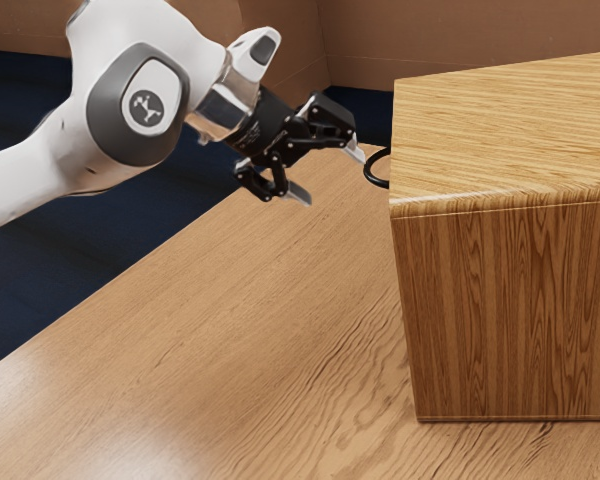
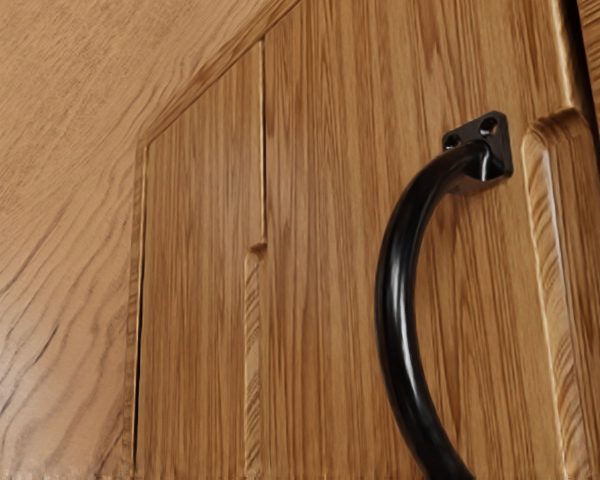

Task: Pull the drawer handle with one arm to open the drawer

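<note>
exterior view: my gripper (image 1: 327, 171) gapes empty near the drawer handle (image 1: 374, 172).
drawer (image 2: 320, 150) looks shut; grasping and pulling both remain.

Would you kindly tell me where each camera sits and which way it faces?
Exterior view: beside the arm, above the table, looking across at the cabinet; the arm and open gripper enter from its left.
Wrist view: mounted at the gripper, facing the cabinet's front close up, where the handle curves.
Shared: the handle and the cabinet.
</note>
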